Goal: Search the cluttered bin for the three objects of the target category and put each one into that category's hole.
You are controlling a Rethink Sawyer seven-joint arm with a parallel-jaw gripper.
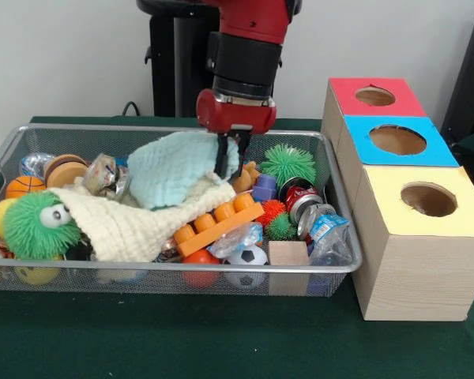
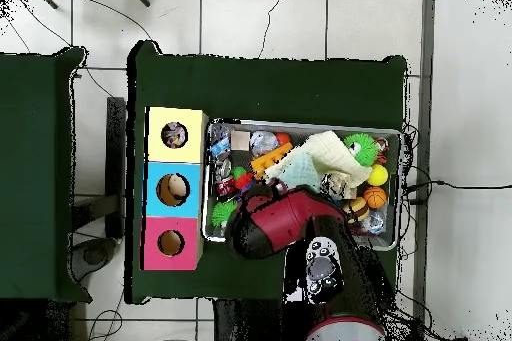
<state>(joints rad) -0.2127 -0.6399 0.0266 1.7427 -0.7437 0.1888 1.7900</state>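
The cluttered bin point(image 1: 174, 268) is a wire mesh basket on the green table, also seen from overhead point(image 2: 310, 124). It holds a mint cloth point(image 1: 178, 167), a cream knitted cloth point(image 1: 134, 223), an orange toy brick point(image 1: 219, 221), balls and packaging. My gripper point(image 1: 231, 162) reaches down into the bin's far middle, at the right edge of the mint cloth. In the overhead view the red arm point(image 2: 275, 222) hides it. The hole point(image 1: 428, 199) in the yellow-topped wooden box is to the right of the bin. From overhead the hole point(image 2: 175, 135) shows something small inside.
A blue-topped box point(image 1: 397, 140) and a red-topped box point(image 1: 375, 96) stand behind the yellow one. The bin also holds a green fuzzy toy point(image 1: 35, 225), a green spiky ball point(image 1: 288, 163), a red can point(image 1: 300, 201), a crushed bottle point(image 1: 328, 233), a wooden block point(image 1: 288, 254) and a soccer ball point(image 1: 247, 257).
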